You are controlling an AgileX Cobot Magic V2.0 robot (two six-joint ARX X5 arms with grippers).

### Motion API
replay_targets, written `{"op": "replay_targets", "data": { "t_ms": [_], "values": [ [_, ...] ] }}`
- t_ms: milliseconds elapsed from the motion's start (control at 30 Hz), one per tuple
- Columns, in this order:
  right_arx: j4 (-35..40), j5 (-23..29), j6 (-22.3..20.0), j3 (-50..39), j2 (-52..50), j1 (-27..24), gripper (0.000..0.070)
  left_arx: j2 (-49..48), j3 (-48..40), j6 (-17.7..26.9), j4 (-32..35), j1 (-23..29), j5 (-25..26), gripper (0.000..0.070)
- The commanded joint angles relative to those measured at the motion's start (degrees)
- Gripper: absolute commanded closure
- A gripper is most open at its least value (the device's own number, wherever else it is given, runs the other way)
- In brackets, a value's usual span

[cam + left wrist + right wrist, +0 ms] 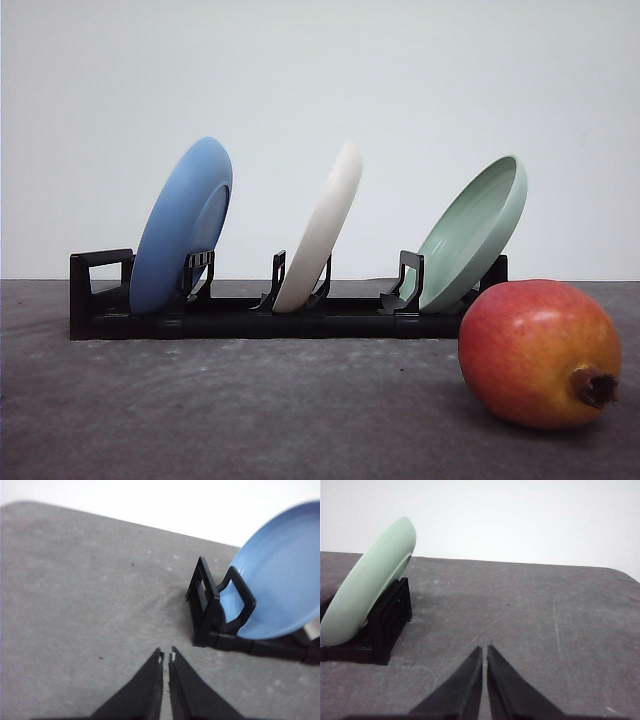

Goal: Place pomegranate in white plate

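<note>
The pomegranate (538, 352), red shading to orange with a dark crown nub on its right, lies on the grey table at the front right. The white plate (320, 228) stands on edge in the middle slot of a black rack (240, 318), leaning right. My left gripper (165, 657) is shut above bare table, with the rack's left end beyond it. My right gripper (484, 651) is shut too, over open table with the rack's right end off to one side. Neither holds anything.
A blue plate (182, 226) (280, 590) leans in the rack's left slot and a pale green plate (472, 232) (370, 582) in its right slot, just behind the pomegranate. A white wall backs the grey table (250, 410).
</note>
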Motion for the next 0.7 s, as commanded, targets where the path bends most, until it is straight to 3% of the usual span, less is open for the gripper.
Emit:
{"op": "replay_targets", "data": {
  "t_ms": [0,133,233,333,433,533,667],
  "values": [
    [0.37,-0.42,2.69,-0.24,0.0,0.0,0.0689,0.02,-0.63,-8.74,-0.09,0.09,0.22,0.07],
    [2.0,-0.22,11.16,-0.17,0.0,-0.02,0.069,0.02,-0.61,-19.85,1.86,0.09,0.4,0.07],
    [4.42,-0.46,17.52,0.56,0.0,-0.02,0.069,0.02,-0.26,-23.26,7.05,0.09,1.61,0.07],
    [4.08,-0.46,21.8,3.03,0.0,-0.02,0.069,0.02,1.68,-23.19,10.44,0.09,1.92,0.07],
    [1.7,-0.55,24.12,6.71,0.02,-0.02,0.069,0.05,5.59,-22.53,8.34,0.11,1.43,0.0698],
    [-4.57,-0.66,24.72,11.86,0.08,-0.02,0.0691,0.47,11.44,-20.15,0.91,0.11,-0.76,0.0698],
    [-16.02,-2.4,24.47,19.83,2.0,-0.02,0.0691,3.26,20.94,-13.38,-11.0,0.11,-3.39,0.0698]
  ]
}}
